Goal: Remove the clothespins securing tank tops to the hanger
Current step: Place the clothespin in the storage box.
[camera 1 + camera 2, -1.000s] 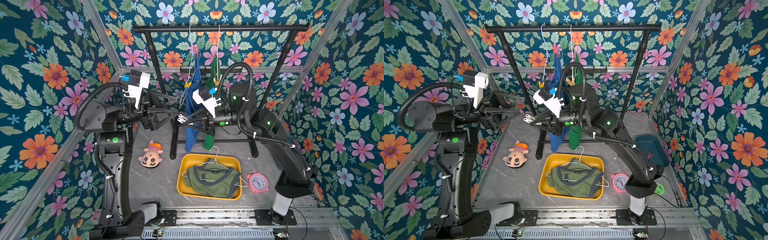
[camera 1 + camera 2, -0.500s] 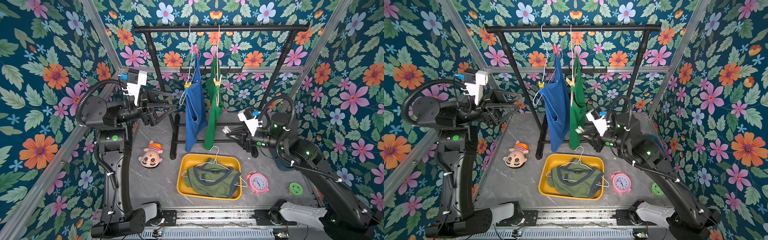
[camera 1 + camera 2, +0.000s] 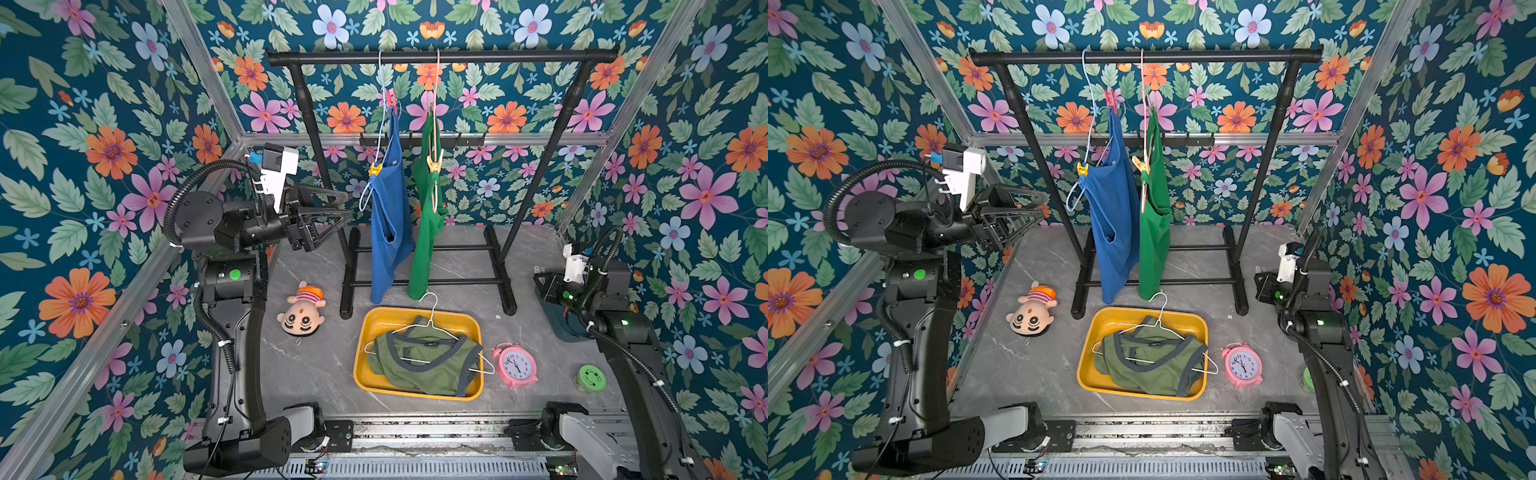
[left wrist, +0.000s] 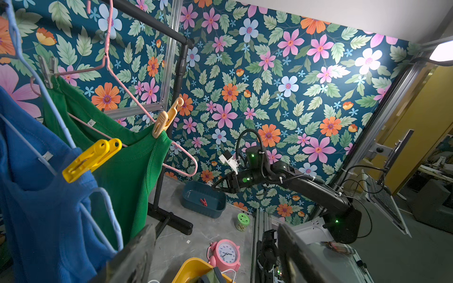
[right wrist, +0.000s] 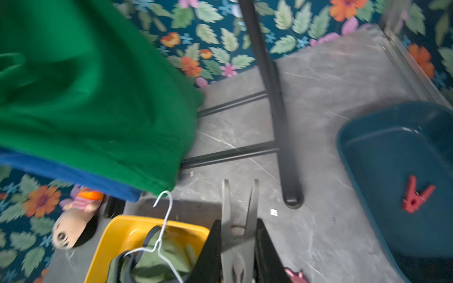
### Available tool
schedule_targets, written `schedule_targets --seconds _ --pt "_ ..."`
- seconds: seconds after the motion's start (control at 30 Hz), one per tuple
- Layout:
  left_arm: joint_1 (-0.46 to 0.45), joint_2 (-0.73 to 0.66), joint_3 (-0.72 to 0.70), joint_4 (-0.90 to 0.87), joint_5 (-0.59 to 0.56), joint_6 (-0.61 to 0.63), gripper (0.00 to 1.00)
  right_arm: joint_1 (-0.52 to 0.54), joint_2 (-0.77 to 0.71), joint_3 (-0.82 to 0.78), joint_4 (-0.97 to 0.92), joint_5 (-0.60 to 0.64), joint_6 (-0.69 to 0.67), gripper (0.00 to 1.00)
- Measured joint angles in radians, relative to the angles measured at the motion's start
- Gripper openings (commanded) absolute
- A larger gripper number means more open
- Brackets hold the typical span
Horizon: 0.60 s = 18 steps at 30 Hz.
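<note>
Viewing from its wrist alone shows right gripper [image 5: 237, 224] clamping grey clothespin [image 5: 236, 247]; left gripper's [image 3: 347, 204] fingers apart.

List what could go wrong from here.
1. The right gripper pinches a grey clothespin that seems off to the side of the teal bin, over bare tabletop; released now, it may miss.
2. The left gripper, fingers open, faces the yellow clothespin on the blue tank top, whose hanger hangs free on the rail; a nudge could swing it away.
</note>
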Motion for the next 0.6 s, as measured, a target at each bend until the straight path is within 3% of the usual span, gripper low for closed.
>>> schedule_targets --seconds 0.27,0.6 --pt "0.0 -0.017 -0.054 -0.018 -0.001 0.034 0.81 -0.219 0.14 -0.082 0.121 0.055 0.106 0.01" --pt "-0.001 -0.045 -0.085 -0.029 0.008 0.06 0.79 -0.28 0.458 -0.023 0.161 0.118 0.113 0.04"
